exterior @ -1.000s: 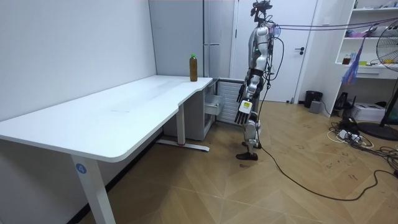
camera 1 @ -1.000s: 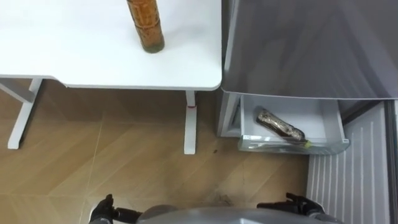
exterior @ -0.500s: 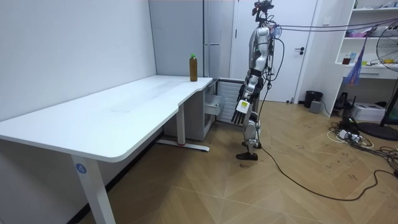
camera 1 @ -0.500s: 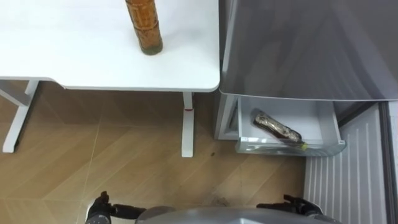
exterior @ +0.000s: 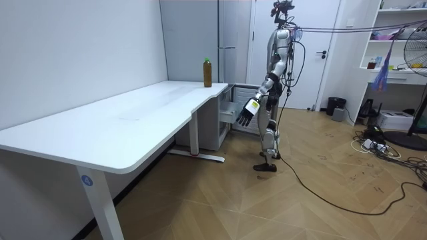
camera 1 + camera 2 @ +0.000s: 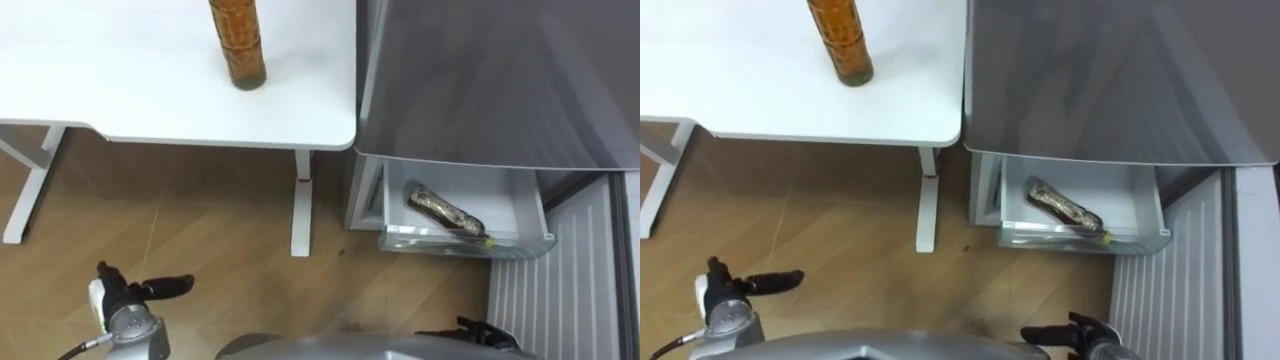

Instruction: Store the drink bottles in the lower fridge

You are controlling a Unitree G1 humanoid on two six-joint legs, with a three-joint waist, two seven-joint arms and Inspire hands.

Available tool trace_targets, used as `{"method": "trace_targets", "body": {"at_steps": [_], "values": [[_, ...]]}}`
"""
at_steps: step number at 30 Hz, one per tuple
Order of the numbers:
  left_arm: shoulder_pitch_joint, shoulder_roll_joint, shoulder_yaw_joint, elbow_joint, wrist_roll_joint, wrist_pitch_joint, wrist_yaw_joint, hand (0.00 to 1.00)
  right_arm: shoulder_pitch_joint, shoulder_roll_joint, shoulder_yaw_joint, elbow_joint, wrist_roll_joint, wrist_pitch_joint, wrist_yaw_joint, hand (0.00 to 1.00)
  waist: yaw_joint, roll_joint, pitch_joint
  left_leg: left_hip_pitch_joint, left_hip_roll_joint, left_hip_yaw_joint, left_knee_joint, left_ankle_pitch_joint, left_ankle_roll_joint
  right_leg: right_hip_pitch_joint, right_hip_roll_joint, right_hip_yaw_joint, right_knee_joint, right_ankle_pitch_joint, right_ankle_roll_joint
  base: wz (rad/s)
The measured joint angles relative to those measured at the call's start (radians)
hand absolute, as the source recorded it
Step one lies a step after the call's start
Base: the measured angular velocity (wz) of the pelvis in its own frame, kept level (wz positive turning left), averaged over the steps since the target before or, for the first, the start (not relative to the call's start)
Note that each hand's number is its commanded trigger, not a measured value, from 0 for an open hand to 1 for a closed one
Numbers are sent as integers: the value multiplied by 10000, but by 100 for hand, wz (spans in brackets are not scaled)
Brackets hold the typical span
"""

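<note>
Two drink bottles, a standing bottle (image 6: pixel 237 45) and a lying bottle (image 6: pixel 447 212); one white table (image 6: pixel 120 90); one fridge (image 6: pixel 500 80); one open drawer (image 6: pixel 522 205).

A workroom set up like an office rather than a lived-in home: a long white desk (image 5: pixel 133 120) runs along a bare wall (image 5: pixel 80 47), a tall grey fridge (image 5: pixel 230 40) stands beside a white door (image 5: pixel 330 40), and open shelves (image 5: pixel 400 40), a standing fan (image 5: pixel 417 80) and loose cables (image 5: pixel 373 143) crowd the wood-pattern floor (image 5: pixel 267 207)
</note>
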Motion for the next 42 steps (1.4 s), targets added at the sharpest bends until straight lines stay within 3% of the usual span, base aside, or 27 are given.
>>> {"method": "trace_targets", "body": {"at_steps": [2, 6, 14, 18, 20, 28, 35, 42], "values": [[4, -39, -18, -644, -9, -8, 278, 0, 82, -3, 88, -130, -6, 1, -68, 0, 153, 2, -6, -5, 16, -15, 1, -7, -12, -40, 11, 2, 56, 2, -3, -3], [-2, -31, -53, -1154, 8, -439, 822, 0, 108, -5, 79, -304, -102, -16, -155, 0, 149, 64, -50, 62, 19, 1, -13, -10, -13, 24, 12, -139, 103, 10, -9, 0], [217, -71, -422, -2274, -3, -662, 1587, 0, 223, 12, 93, -337, 163, -149, -234, 0, 170, 94, -21, 81, 49, -37, 83, -72, -23, 41, 38, -100, 121, 23, -29, -2], [227, -43, -703, -3484, 20, -1285, 2256, 0, 499, 84, -136, -577, 997, -345, -369, 0, -24, 170, -7, 28, 28, -133, 92, -83, -7, 156, 33, -132, 140, 29, -30, 4], [238, -42, -784, -3720, 36, -1400, 2379, 0, 696, 92, -289, -765, 1161, -383, -340, 0, -200, 196, -27, 30, 18, -180, 101, -88, -3, 187, 33, -104, 131, 29, -29, 8], [243, -62, -985, -4897, 522, -1411, 2458, 0, 858, 86, -634, -516, 1474, -455, -31, 0, -393, 337, 2, 166, 31, -168, 120, -91, -9, 141, 67, 127, 120, 42, -50, -8], [203, -63, -1037, -5811, 895, -1412, 2319, 0, 434, 69, -395, 104, 1420, -445, 124, 0, -412, 219, 7, 116, 18, -236, 100, -91, -10, 40, 73, 134, 102, 40, -51, -1], [145, -83, -1435, -5986, 807, -1411, 1674, 0, 170, 63, -232, 146, 813, -427, 171, 0, -420, 184, 28, 110, 24, -335, 68, -97, -20, -14, 93, 142, 112, 44, -56, -2]]}}
